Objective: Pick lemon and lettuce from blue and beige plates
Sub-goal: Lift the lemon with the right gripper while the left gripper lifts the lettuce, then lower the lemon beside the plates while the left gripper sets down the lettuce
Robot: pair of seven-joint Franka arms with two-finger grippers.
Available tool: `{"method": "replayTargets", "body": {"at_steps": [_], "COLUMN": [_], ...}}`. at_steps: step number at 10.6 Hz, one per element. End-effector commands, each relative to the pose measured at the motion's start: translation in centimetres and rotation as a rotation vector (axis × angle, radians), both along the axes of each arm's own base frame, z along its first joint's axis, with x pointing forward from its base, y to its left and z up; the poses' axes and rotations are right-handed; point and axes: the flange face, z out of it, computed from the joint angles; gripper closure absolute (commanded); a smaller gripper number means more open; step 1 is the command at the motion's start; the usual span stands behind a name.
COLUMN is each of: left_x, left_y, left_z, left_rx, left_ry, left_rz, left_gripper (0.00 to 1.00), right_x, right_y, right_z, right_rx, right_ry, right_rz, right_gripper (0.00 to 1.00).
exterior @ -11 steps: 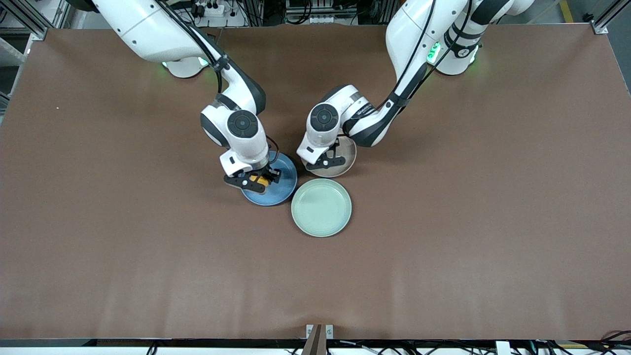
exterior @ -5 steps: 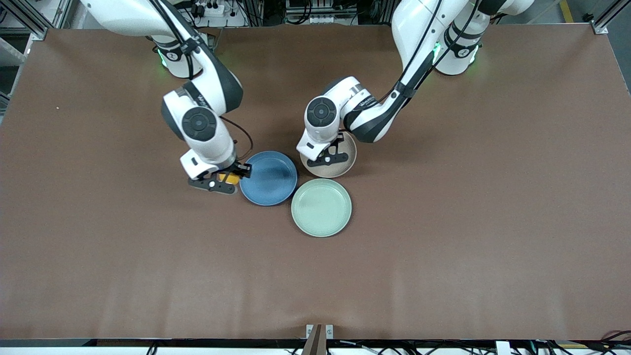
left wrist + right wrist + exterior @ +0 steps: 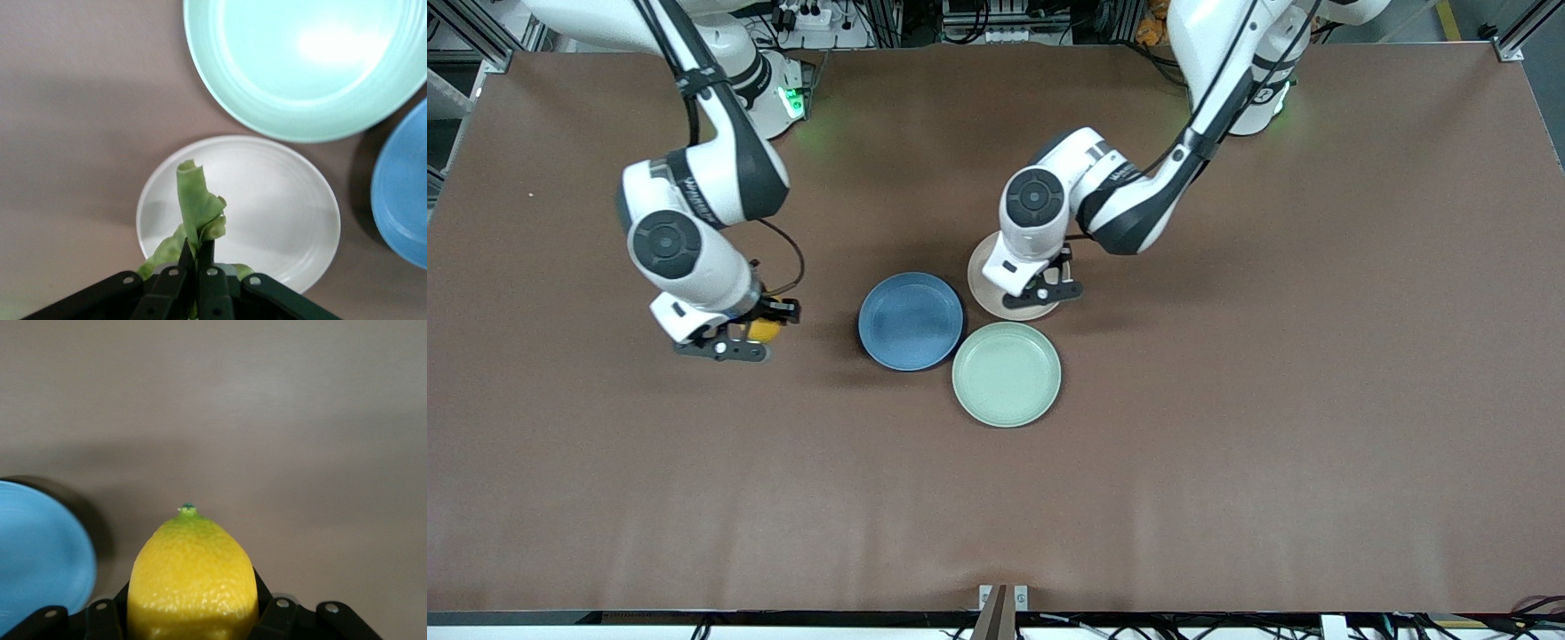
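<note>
My right gripper [image 3: 758,333] is shut on a yellow lemon [image 3: 764,330], held over bare table toward the right arm's end, away from the blue plate [image 3: 911,321]. The lemon [image 3: 192,577] fills the right wrist view, with the blue plate's edge [image 3: 40,550] beside it. My left gripper [image 3: 1049,286] is shut on a green lettuce leaf [image 3: 195,210] and holds it over the beige plate [image 3: 989,286]. In the left wrist view the leaf hangs from the shut fingers above that plate [image 3: 280,207], which looks white there. The lettuce is hidden in the front view.
A pale green plate [image 3: 1007,374] lies nearer to the front camera than the other two plates and touches them. It also shows in the left wrist view [image 3: 300,67]. The blue plate's edge [image 3: 403,193] shows there too.
My right gripper has carried the lemon off the blue plate and toward the right arm's end of the table. My left gripper has shifted slightly over the beige plate.
</note>
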Motion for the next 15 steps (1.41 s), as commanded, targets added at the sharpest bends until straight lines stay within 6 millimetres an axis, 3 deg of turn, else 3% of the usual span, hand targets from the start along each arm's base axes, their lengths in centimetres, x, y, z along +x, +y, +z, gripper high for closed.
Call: {"method": "replayTargets", "body": {"at_steps": [1, 5, 8, 12, 15], "left_x": [2.3, 6.3, 10.3, 14.4, 16.3], "left_y": [3.7, 9.4, 16.2, 25.0, 30.7], "left_z": [2.0, 1.4, -0.5, -0.8, -1.2], "left_rx": [0.01, 0.072, 0.072, 0.07, 0.056], "left_ry": [-0.031, -0.072, -0.037, -0.035, -0.028], "left_rz": [-0.028, -0.048, -0.074, -0.128, -0.18], "left_gripper": [1.0, 1.0, 1.0, 1.0, 1.0], "right_x": [-0.1, 0.6, 0.3, -1.4, -3.4], "right_y": [-4.3, -11.8, -15.4, -15.6, -15.4], "right_z": [1.0, 0.7, -0.8, -5.3, -9.9], "right_rx": [0.021, 0.101, 0.108, 0.107, 0.103], "right_ry": [0.024, 0.052, 0.053, -0.019, -0.092], "right_rz": [0.057, 0.139, 0.17, 0.184, 0.188], "right_gripper": [0.73, 0.73, 0.73, 0.73, 0.73]}}
